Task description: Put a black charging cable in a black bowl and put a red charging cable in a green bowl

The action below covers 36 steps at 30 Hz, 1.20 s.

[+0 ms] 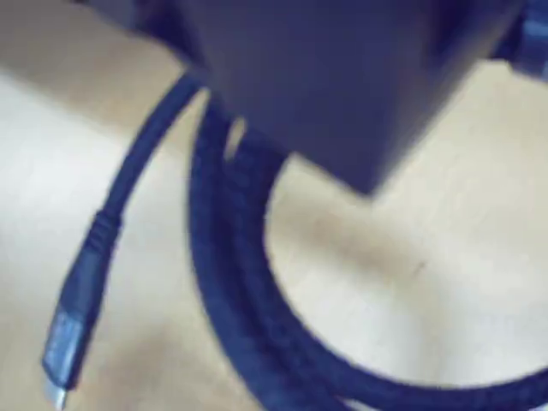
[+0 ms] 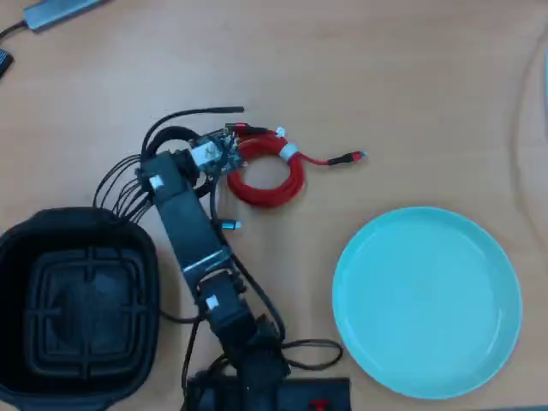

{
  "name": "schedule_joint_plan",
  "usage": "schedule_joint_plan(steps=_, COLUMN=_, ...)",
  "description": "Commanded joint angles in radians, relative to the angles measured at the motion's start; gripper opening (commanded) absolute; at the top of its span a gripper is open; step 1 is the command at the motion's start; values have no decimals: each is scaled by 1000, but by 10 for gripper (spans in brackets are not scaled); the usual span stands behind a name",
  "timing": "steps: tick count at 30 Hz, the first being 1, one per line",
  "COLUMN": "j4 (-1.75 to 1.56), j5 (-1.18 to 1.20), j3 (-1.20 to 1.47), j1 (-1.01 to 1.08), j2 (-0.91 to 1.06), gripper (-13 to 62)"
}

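Risk first: red charging cable (image 2: 272,175) just beside the gripper (image 2: 216,154) at 3 o'clock in the overhead view, close enough to be snagged or dragged along in a careless lift. Second hazard: loose tail of the black charging cable (image 1: 224,282), likely to trail over the rim of the black bowl (image 2: 17,257) or to pull the coil open if pinched on one strand only. Cannot tell how wide the claw stands or whether it grips anything: only a dark blurred block over the coil in the wrist view. Black coil at the claw, at 1 o'clock from the black bowl. Round coil, no real long axis; straight tail running 1 to 7 o'clock in the wrist view, plug (image 1: 68,342) pointing to 7. Green bowl (image 2: 479,257) bare at 4 o'clock.
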Motion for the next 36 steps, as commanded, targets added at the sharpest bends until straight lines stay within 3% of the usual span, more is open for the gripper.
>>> schedule_joint_plan(steps=1, j4=2, j5=-17, j3=-38, j1=-15, j2=101, gripper=-65)
schedule_joint_plan(steps=20, j4=-11, j5=-123, j3=-34, j1=-91, j2=407, gripper=-64)
schedule_joint_plan(steps=31, j4=-52, j5=-250, j3=11, j1=-348, j2=534, gripper=-64)
schedule_joint_plan(steps=36, j4=-137, j5=-290, j3=23, j1=-563, j2=626, gripper=-64)
